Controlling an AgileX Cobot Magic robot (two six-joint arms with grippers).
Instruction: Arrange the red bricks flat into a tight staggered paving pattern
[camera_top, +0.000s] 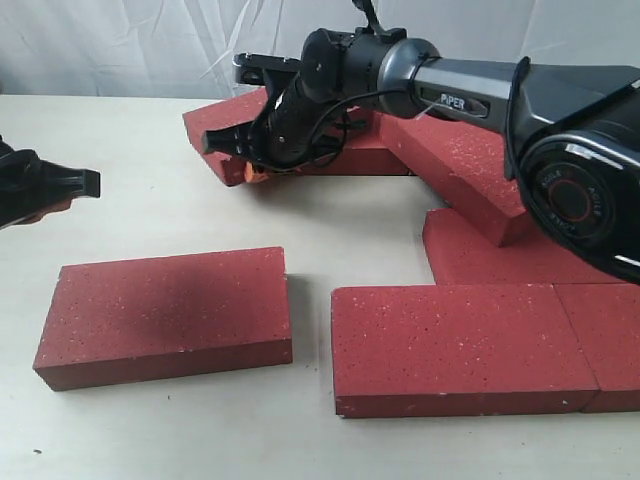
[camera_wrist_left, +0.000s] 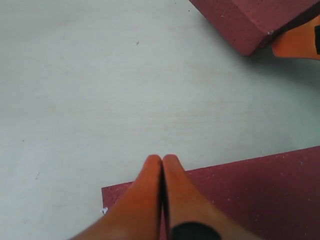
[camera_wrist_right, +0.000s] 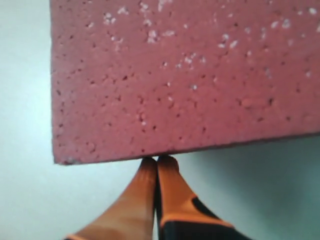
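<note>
Touching the far red brick (camera_wrist_right: 185, 75) with right jaws pressed together

Bare tabletop (camera_top: 150, 170) lies open between the lone front brick (camera_top: 165, 315) and the rear brick heap (camera_top: 455, 165). A narrow gap separates that brick from the laid row (camera_top: 460, 345). The right arm (camera_top: 470, 90) overhangs the heap.

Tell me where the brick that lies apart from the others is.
In the exterior view the lone brick lies flat on the table, near the camera on the left, a gap away from the front-row brick on its right.
</note>
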